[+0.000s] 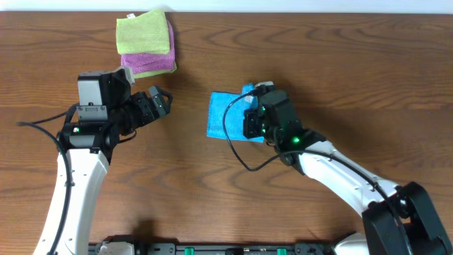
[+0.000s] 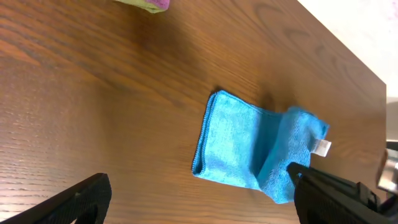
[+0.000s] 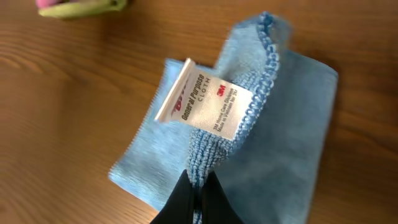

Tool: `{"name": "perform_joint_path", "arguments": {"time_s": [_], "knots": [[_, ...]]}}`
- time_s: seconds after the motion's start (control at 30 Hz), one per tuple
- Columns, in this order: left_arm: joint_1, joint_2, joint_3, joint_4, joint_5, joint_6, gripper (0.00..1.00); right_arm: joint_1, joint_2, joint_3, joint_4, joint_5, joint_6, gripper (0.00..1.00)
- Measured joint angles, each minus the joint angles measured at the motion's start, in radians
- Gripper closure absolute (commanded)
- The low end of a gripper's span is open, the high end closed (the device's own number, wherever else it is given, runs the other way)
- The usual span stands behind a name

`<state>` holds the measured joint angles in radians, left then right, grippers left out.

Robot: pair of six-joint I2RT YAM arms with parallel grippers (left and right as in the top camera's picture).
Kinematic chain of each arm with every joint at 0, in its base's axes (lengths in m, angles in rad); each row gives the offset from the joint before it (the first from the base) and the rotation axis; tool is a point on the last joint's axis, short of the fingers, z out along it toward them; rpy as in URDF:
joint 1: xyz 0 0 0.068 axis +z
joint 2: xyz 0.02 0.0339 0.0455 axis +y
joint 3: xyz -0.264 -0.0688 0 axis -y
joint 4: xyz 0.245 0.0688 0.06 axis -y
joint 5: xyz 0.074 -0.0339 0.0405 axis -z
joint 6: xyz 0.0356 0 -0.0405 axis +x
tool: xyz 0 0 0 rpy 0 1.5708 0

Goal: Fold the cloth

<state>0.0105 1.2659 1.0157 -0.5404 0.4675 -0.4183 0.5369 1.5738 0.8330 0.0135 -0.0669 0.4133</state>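
1. Left arm [image 1: 85, 163]: it enters from the 7 o'clock edge of the overhead view and reaches toward the table's middle.
2. Green cloth [image 1: 144, 34] on a pink cloth [image 1: 150, 65]: a folded stack lying at 11 o'clock from the table's centre, close to the far edge. It is well apart from both grippers.
3. Left gripper [image 1: 161, 98]: it sits at 9 o'clock from the blue cloth, apart from it. In the left wrist view its two fingers [image 2: 81, 200] stand at opposite lower corners of the frame, so the jaws are spread wide and grasp nothing.
4. Wooden table [image 1: 340, 64]: it is a brown, grained surface that bears all the cloths.
5. Blue cloth [image 1: 223, 117]: the task's item lies near the table's centre. Its 9 o'clock portion rests flat on the wood, while the 3 o'clock edge is raised and doubled over the flat part.
6. White label [image 3: 205, 102]: it is sewn to the raised edge, and its print reads "General Purpose Cloth".
7. Right gripper [image 3: 199, 186]: it is at 3 o'clock from the cloth's centre. Its jaws are pinched narrowly together on the stitched hem of the raised edge, just below the label.
8. Right arm [image 1: 354, 184]: it extends from the 5 o'clock corner of the overhead view.
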Motion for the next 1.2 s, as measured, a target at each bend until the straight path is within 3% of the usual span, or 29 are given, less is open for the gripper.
{"name": "perform_joint_path", "arguments": {"time_s": [0.17, 0.2, 0.23, 0.27, 0.3, 0.67, 0.83, 1.07, 1.2], "knots": [[0.0, 0.0, 0.0, -0.003, 0.0, 0.001, 0.05, 0.028, 0.007, 0.015, 0.007, 0.014, 0.007, 0.98], [0.0, 0.0, 0.0, -0.004, 0.0, 0.001, 0.05, 0.029, 0.011, 0.016, 0.007, 0.016, 0.008, 0.88], [0.0, 0.0, 0.0, -0.008, 0.0, 0.001, 0.05, 0.033, 0.02, 0.016, 0.01, 0.018, 0.009, 0.59], [0.0, 0.0, 0.0, -0.011, 0.0, 0.001, 0.05, 0.036, 0.031, 0.016, 0.019, 0.019, 0.018, 0.13], [0.0, 0.0, 0.0, -0.012, 0.0, 0.001, 0.05, 0.038, 0.037, 0.016, 0.028, 0.02, 0.019, 0.01], [0.0, 0.0, 0.0, -0.022, 0.0, 0.001, 0.05, 0.065, 0.047, 0.018, 0.082, 0.023, 0.032, 0.01], [-0.01, 0.0, 0.0, -0.1, 0.002, 0.019, 0.05, 0.065, 0.047, 0.074, -0.072, 0.053, 0.044, 0.01], [-0.06, 0.003, -0.008, -0.131, 0.046, 0.035, 0.05, 0.064, 0.047, 0.136, -0.439, 0.08, 0.306, 0.01], [-0.131, 0.014, -0.008, -0.123, 0.074, 0.057, 0.05, 0.064, 0.047, 0.136, -0.435, 0.11, 0.426, 0.01]]}}
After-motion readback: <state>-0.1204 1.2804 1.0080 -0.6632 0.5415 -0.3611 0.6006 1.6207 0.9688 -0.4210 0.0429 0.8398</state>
